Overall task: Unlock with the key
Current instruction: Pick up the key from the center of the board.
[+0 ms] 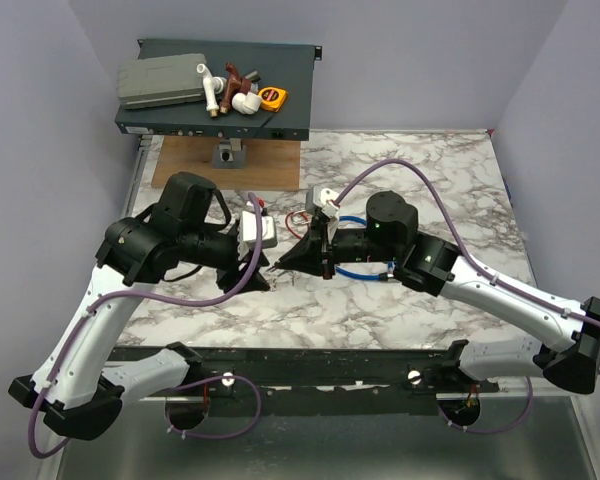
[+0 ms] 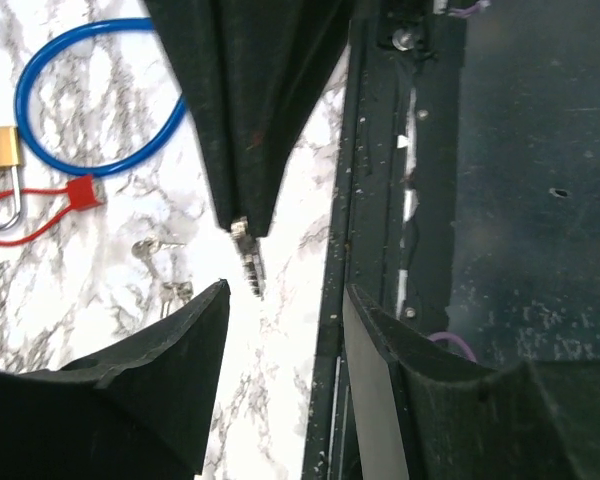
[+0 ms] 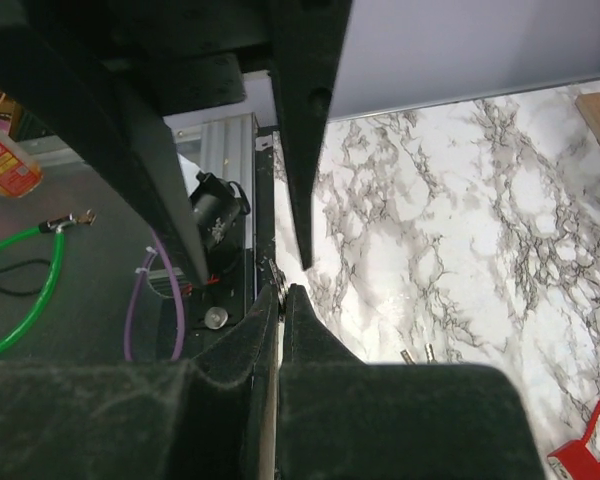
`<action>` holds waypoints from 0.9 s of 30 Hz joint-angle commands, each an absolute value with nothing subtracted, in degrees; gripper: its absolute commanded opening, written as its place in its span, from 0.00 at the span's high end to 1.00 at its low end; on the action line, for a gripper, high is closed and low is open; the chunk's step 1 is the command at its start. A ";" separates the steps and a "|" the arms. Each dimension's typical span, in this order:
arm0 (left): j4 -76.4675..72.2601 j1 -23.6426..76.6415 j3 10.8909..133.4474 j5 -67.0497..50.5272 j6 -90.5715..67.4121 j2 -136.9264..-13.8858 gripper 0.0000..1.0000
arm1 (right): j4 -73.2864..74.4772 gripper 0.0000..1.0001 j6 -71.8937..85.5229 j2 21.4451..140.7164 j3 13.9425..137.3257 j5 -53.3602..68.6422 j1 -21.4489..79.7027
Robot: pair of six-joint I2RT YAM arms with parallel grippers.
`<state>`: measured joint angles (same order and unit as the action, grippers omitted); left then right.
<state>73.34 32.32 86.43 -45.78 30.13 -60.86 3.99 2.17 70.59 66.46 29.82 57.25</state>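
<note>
high above the marble table (image 2: 80,330), the right gripper (image 2: 245,222) was clenched on the key (image 2: 251,268). its toothed blade pointed into the mouth of the left gripper (image 2: 285,300), whose fingers stood parted and held nothing. beyond lay the brass padlock (image 2: 0,148), a red tag (image 2: 83,190) and the blue cable lock (image 2: 24,105).

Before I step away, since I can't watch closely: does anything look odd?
Only the grip: the right gripper pinches the small silver key by its very end, blade sticking out high above the table.
</note>
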 commanded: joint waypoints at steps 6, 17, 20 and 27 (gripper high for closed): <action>64.17 29.34 83.70 -40.41 28.47 -59.89 0.51 | 1.61 0.99 3.97 69.03 65.47 31.72 57.19; 78.95 29.30 88.88 -53.52 37.49 -64.31 0.96 | 0.55 0.99 4.18 69.12 64.97 30.15 57.15; 78.81 29.31 89.97 -52.07 37.79 -64.10 1.00 | 0.57 0.99 4.21 69.28 64.69 30.24 57.17; 76.98 29.33 91.01 -47.24 37.72 -63.24 1.00 | 1.49 0.99 4.04 69.08 64.34 30.27 57.19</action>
